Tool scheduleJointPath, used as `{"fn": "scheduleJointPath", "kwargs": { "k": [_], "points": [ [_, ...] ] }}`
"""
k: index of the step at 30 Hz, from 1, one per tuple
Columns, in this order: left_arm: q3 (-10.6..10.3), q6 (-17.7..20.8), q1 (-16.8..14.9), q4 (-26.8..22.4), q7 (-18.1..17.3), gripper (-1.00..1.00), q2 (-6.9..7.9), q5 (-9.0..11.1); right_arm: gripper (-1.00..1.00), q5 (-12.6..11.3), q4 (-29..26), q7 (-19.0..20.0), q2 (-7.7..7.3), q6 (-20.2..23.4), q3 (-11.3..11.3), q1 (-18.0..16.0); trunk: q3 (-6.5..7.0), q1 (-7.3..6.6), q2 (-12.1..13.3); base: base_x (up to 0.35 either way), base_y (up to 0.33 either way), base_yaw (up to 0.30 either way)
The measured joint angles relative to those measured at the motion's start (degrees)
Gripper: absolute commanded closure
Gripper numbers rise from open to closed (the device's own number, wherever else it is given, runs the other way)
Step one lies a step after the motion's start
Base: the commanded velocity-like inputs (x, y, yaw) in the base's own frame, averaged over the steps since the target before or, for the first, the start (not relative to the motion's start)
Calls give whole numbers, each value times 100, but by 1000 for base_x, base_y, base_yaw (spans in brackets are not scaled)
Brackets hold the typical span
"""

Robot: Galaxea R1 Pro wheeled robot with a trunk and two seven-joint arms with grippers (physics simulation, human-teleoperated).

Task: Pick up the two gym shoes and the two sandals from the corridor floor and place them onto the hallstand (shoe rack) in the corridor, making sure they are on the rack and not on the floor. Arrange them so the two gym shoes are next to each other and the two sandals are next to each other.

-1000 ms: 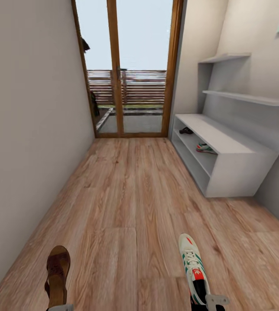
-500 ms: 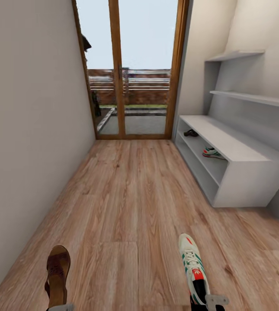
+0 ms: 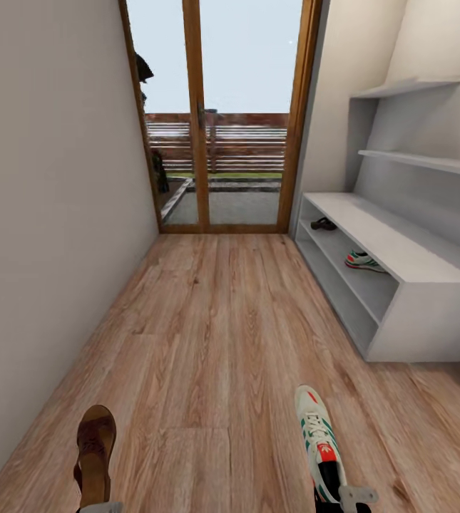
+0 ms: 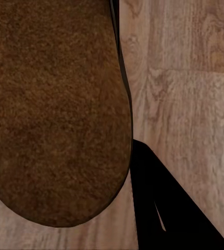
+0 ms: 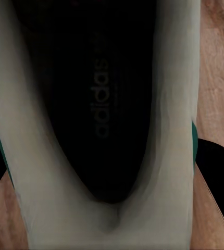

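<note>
Shoes are being carried in both arms here, one each. A brown sandal (image 3: pixel 95 456) is held low on the left, toe pointed ahead, and a white sneaker (image 3: pixel 319 442) with green stripes is held low on the right, its long axis also running straight down the corridor. The right gripper (image 3: pixel 354 495) is clamped at the sneaker's heel; the left gripper (image 3: pixel 101 507) is barely seen at the frame edge under the sandal, so its jaws can't really be made out, though the sandal looks to be carried by it.

Ahead on the right, a grey rack (image 3: pixel 429 335) with stepped wall shelves is seen, with another sneaker (image 3: pixel 364 261) and a dark sandal (image 3: pixel 323 224) already on its open tier. Whether that's the rack wanted is doubtful.

Both held shoes are above the wood floor (image 3: pixel 215 335), not on any rack yet. The rack lies forward and to the right, so the right arm is nearer to it.
</note>
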Motion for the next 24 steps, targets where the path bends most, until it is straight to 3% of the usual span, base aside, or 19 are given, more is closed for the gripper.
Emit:
{"fn": "scheduleJointPath", "kwargs": {
  "k": [24],
  "points": [
    [1,0,0,0,0,100,6,2,100,18,0,2,0,-9,9,0,0,0,0,336,0,0]
  ]
}}
